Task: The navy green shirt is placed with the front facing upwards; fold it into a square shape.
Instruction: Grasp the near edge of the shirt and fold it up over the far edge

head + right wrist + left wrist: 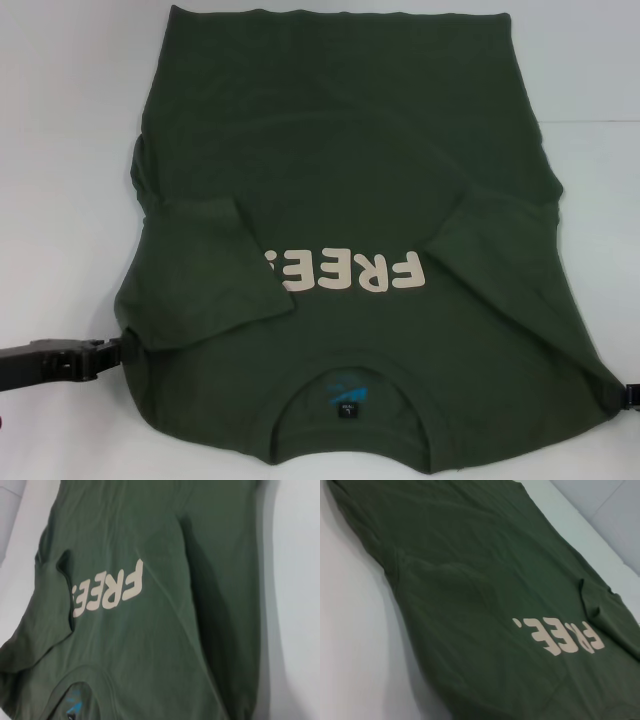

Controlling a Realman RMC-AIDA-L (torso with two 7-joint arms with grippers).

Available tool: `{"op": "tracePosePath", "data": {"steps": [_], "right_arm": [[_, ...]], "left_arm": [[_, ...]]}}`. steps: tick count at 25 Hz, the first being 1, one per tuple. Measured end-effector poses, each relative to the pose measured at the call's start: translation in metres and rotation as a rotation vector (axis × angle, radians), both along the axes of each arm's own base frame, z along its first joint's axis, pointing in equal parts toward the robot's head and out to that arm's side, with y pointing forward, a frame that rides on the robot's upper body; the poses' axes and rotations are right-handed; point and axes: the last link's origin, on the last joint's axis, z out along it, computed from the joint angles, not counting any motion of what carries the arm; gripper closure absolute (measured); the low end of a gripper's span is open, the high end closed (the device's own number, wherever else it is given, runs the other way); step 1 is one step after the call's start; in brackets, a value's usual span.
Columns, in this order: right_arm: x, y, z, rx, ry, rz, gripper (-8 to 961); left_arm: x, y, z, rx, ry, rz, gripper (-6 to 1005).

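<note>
The navy green shirt [340, 140] lies front up on the white table [60, 150], collar toward me and hem at the far side. Both short sleeves are folded inward onto the chest: the left sleeve [200, 270] covers the end of the cream "FREE" letters [350, 272], and the right sleeve [490, 260] lies beside them. A small blue neck label [345, 395] shows inside the collar. My left gripper [112, 347] sits low at the shirt's left shoulder edge. At the right shoulder edge, my right gripper [630, 395] is barely in view. Both wrist views show the shirt [470, 590] [165, 645] with its letters.
Bare white table surrounds the shirt on the left, the right [600, 120] and beyond the hem. In the left wrist view a table edge [600, 535] runs past the shirt's far side.
</note>
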Motion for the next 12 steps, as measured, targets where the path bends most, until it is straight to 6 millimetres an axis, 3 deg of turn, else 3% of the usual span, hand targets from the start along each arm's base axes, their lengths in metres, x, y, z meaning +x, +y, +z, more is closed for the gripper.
{"op": "tracePosePath", "data": {"steps": [12], "right_arm": [[0.015, -0.026, 0.012, 0.092, 0.035, 0.021, 898]], "left_arm": [[-0.008, -0.016, 0.01, -0.01, -0.08, 0.091, 968]]}}
